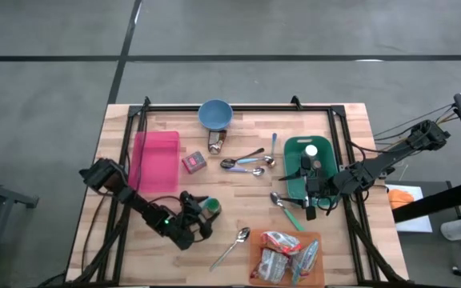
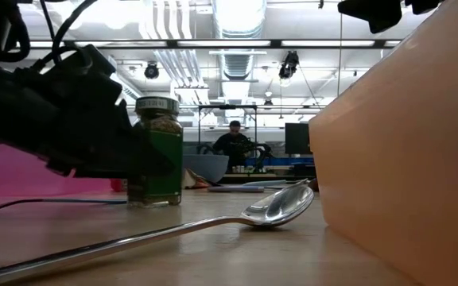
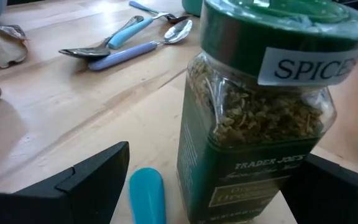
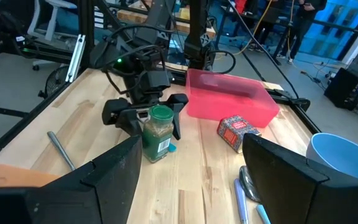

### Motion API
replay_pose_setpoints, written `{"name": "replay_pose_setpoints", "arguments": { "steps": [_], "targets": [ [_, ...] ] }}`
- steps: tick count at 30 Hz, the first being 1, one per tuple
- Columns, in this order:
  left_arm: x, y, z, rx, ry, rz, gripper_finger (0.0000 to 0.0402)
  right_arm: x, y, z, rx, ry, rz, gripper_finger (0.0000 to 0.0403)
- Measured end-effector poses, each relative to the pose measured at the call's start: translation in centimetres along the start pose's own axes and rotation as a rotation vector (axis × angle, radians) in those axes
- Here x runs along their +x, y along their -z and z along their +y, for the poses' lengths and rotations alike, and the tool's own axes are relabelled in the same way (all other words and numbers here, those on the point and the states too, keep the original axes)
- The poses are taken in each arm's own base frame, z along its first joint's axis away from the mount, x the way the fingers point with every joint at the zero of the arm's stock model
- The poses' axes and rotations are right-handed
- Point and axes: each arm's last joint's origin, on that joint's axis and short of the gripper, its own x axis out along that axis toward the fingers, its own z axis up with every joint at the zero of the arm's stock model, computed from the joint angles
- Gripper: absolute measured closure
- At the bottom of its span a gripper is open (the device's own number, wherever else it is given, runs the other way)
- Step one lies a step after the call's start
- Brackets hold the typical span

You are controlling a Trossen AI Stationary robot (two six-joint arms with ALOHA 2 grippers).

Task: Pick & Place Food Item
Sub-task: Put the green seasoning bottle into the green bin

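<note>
A glass spice jar (image 3: 253,124) with a green lid and green label stands upright on its base on the wooden table, near the front left (image 1: 210,206). My left gripper (image 3: 216,155) is open and low over the table. One finger (image 3: 73,180) is on one side of the jar and the other finger (image 3: 334,186) on the opposite side, with no touch showing. The low view shows the jar (image 2: 155,151) right beside the dark gripper (image 2: 70,119). My right gripper (image 4: 188,186) hangs open and empty above the green tray (image 1: 310,156).
A turquoise handle-like piece (image 3: 146,193) lies by the jar's base. Behind are a pink bin (image 1: 157,158), a red box (image 1: 194,162), a blue bowl (image 1: 214,114) and several spoons (image 1: 246,164). One spoon (image 1: 232,246) and an orange tray of packets (image 1: 286,256) lie near the front.
</note>
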Motion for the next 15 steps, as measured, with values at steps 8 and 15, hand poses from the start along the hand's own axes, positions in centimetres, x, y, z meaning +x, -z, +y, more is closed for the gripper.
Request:
{"name": "replay_pose_setpoints", "arguments": {
  "steps": [8,15],
  "targets": [
    [0.38,-0.19,0.17,-0.015,-0.013,-0.001,0.0054,0.00,0.00,0.00,0.000,0.000,0.000,0.0126],
    [0.40,-0.21,0.18,-0.016,-0.014,-0.001,0.0135,0.00,0.00,0.00,0.000,0.000,0.000,0.0126]
  ]
}}
